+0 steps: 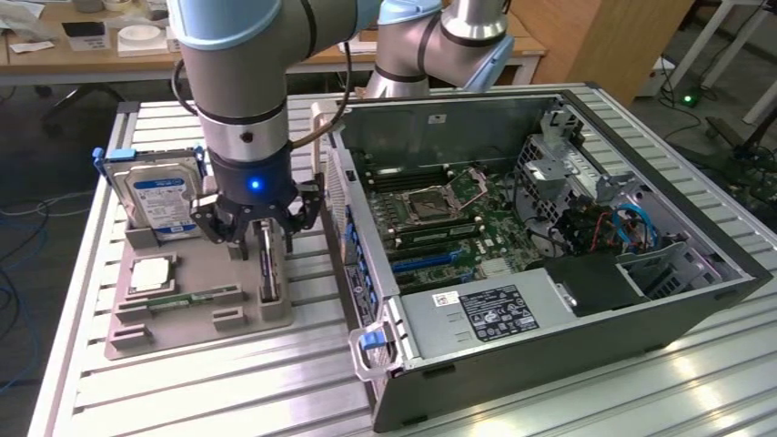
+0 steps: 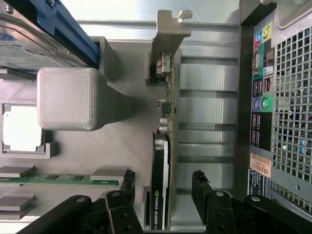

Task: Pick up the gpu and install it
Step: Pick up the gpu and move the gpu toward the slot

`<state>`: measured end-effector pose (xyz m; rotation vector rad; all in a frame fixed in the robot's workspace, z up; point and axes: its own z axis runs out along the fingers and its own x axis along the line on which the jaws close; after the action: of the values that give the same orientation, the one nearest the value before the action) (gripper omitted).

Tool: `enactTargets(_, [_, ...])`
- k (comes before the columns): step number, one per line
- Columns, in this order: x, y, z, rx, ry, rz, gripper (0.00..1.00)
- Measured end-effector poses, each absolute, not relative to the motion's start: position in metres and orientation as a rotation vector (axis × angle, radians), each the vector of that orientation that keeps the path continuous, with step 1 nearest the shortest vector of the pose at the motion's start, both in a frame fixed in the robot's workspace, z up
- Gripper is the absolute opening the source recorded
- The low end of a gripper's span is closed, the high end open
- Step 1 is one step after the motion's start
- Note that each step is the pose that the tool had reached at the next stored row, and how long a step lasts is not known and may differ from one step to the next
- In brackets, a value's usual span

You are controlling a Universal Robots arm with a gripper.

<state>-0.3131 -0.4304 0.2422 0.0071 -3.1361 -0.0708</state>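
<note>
The arm's black two-fingered gripper [image 1: 262, 244] [image 2: 163, 179] hangs low over the grey printed holder tray [image 1: 182, 320] [image 2: 122, 144]. Its jaws are spread wide, one finger [image 2: 129, 181] on each side of the gpu [image 1: 269, 273] [image 2: 161, 158], with a gap visible on both sides. This thin dark card with a metal end bracket stands on edge in the tray's slot. The tray lies on the slatted aluminium table [image 1: 182, 396], just beside the open black computer case [image 1: 547, 246] [image 2: 292, 97]. A blue-labelled silver hard drive [image 1: 164, 200] stands upright at the tray's far end.
</note>
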Motion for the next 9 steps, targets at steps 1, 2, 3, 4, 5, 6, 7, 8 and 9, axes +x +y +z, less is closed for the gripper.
enactTargets(1, [-0.3131,-0.4304,0.2407,0.007,-3.136,-0.071,0.59])
enactTargets(2, [-0.3131,-0.4304,0.2398,0.007,-3.136,-0.071,0.59])
enactTargets(3, [-0.3131,-0.4304,0.2398,0.007,-3.136,-0.071,0.59])
enactTargets(4, [-0.3131,-0.4304,0.2398,0.007,-3.136,-0.071,0.59])
enactTargets(5, [-0.3131,-0.4304,0.2398,0.007,-3.136,-0.071,0.59])
enactTargets(6, [-0.3131,-0.4304,0.2398,0.007,-3.136,-0.070,0.59])
enactTargets(7, [-0.3131,-0.4304,0.2398,0.007,-3.136,-0.071,0.59])
enactTargets(8, [-0.3131,-0.4304,0.2390,0.007,-3.136,-0.071,0.59])
enactTargets(9, [-0.3131,-0.4304,0.2373,0.007,-3.136,-0.071,0.59])
